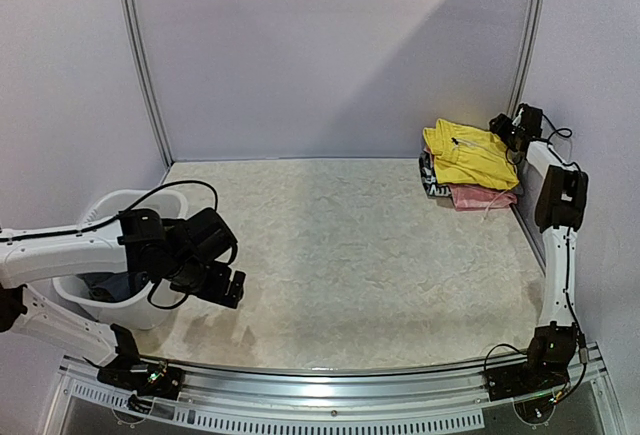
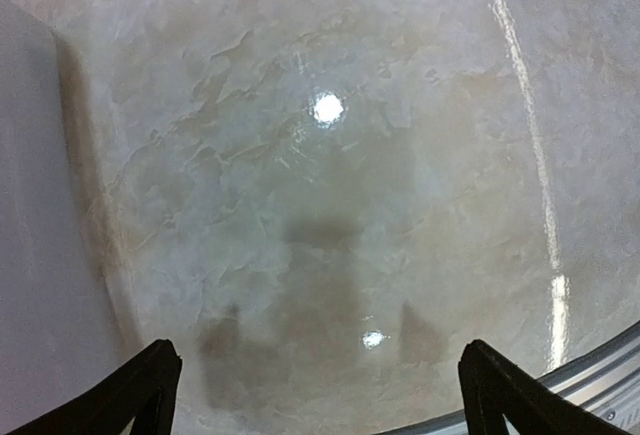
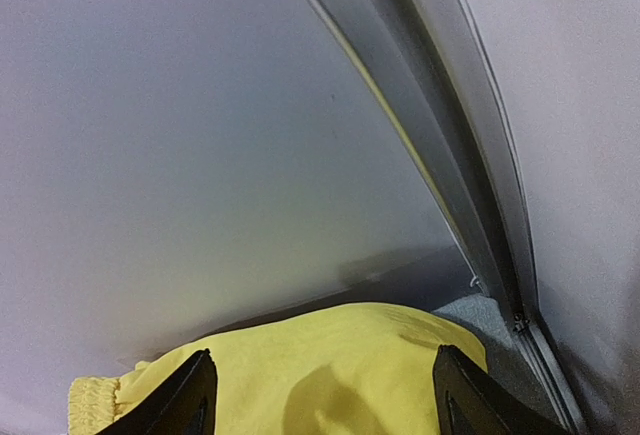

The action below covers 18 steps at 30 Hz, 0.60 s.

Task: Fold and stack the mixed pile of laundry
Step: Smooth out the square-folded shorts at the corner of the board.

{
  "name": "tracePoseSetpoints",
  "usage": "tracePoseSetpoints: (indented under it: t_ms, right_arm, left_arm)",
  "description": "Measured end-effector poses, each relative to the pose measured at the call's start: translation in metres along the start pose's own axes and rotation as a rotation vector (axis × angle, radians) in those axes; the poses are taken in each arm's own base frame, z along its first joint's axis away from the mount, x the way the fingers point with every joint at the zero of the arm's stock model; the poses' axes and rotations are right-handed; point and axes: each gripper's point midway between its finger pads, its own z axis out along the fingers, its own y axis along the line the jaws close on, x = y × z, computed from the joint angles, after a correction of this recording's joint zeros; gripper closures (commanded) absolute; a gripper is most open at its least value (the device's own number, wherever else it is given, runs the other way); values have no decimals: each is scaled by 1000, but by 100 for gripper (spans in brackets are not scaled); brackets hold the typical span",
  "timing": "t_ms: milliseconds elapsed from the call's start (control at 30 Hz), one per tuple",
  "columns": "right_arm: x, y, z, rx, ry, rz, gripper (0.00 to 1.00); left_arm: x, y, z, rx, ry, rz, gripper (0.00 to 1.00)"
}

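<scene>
Yellow shorts (image 3: pixel 300 375) sat beneath spread right jaws in the far corner; overhead and left wrist views showed the tub (image 1: pixel 128 313) beside spread left jaws.

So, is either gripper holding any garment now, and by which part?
Nothing is held. The left gripper is open over the table; the right gripper is open above the yellow shorts.

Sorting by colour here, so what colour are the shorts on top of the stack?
The shorts are bright yellow, clearest in the top external view.
</scene>
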Motion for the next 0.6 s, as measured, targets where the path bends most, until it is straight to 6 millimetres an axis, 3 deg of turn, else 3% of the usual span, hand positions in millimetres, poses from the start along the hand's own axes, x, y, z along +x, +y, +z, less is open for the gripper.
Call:
tracePoseSetpoints:
  t_ms: [233,433,600]
  right_arm:
    - [9,-4,6,-23,12,16,25]
    - [11,-3,4,-33,30,-10,19]
    - [-2,15,-10,-47,44,-58,15]
  left_arm:
    - [-6,-6,3,-10,10,21,0]
    - [-26,-12,-5,-19,-34,62,0]
    - [-41,-12,-12,-41,-85,91,0]
